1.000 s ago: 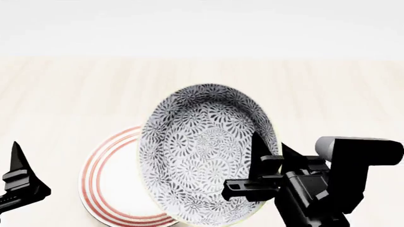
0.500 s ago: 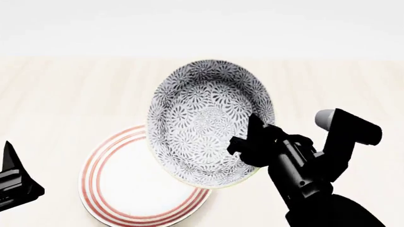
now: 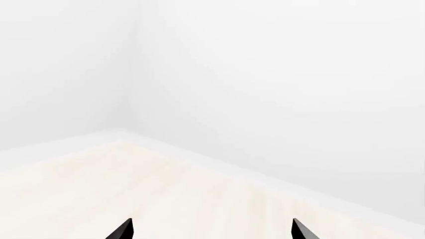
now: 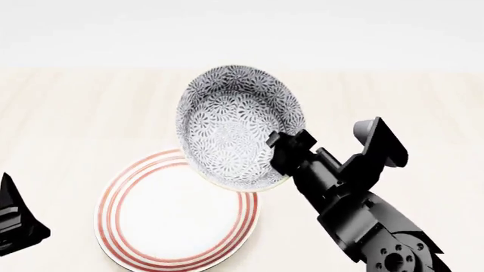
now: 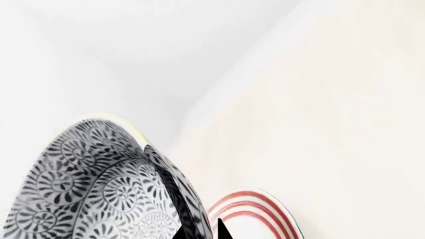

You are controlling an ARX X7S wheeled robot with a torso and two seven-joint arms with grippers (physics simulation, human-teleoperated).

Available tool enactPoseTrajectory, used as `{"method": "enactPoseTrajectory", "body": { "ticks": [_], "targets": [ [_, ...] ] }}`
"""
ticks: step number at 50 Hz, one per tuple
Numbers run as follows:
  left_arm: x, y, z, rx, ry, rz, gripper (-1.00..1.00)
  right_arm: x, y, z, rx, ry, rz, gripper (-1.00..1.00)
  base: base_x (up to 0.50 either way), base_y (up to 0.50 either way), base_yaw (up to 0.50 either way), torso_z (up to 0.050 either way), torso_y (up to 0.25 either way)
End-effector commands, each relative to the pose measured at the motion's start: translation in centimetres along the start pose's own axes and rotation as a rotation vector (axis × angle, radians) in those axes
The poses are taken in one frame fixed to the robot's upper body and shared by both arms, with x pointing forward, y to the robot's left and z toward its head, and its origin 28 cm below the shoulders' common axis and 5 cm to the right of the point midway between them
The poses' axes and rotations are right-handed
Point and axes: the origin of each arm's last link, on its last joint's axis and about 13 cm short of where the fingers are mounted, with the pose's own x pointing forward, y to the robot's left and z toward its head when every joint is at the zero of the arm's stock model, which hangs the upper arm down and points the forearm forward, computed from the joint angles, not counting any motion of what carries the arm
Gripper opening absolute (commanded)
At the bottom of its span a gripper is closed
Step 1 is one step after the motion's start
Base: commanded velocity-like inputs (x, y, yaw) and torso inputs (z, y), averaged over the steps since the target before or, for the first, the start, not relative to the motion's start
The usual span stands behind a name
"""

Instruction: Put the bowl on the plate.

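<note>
The floral grey-blue bowl (image 4: 234,130) hangs tilted in the air, its inside facing me, above the far right edge of the plate (image 4: 162,218). The plate is white with red rings and lies flat on the pale wooden surface. My right gripper (image 4: 284,156) is shut on the bowl's right rim; in the right wrist view the bowl (image 5: 93,189) fills one side, the rim sits between the dark fingertips (image 5: 222,231), and the plate (image 5: 262,214) shows behind. My left gripper (image 4: 15,224) hovers at the head view's lower left, open and holding nothing, its fingertips (image 3: 123,230) wide apart.
A pale wooden tabletop (image 4: 68,124) spreads under everything and ends at a white wall (image 4: 242,34) at the back. The left wrist view shows the table's far edge (image 3: 219,164) meeting the white walls.
My right gripper has lifted the bowl up and back, away from me, so more of the plate shows now. The right arm has rotated. The left gripper has sunk slightly lower in view.
</note>
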Motion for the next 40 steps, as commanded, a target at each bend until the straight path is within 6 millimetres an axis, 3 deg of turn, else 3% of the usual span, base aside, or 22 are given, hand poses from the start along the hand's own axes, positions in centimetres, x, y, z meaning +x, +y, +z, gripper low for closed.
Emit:
{"method": "enactPoseTrajectory", "body": {
  "ticks": [1,12,21,40],
  "targets": [
    [0.4,0.3,-0.4,-0.008,-0.008,0.026,1.0,3.0,0.7,-0.5,-0.014,0.077,-0.042,-1.0,0.0,0.0,0.0,0.0,0.0],
    [0.3,0.4,-0.3,-0.021,-0.002,0.031,1.0,4.9,1.5,-1.0,-0.168,0.104,-0.077,-1.0,0.0,0.0,0.0,0.0,0.001],
    [0.2,0.3,-0.2,-0.028,0.001,0.03,1.0,5.2,1.8,-2.4,-0.135,0.135,-0.026,-1.0,0.0,0.0,0.0,0.0,0.0],
    [-0.3,0.3,0.2,-0.043,0.007,0.026,1.0,4.8,0.3,-5.5,-0.087,0.205,-0.027,-1.0,0.0,0.0,0.0,0.0,0.001]
  ]
}}
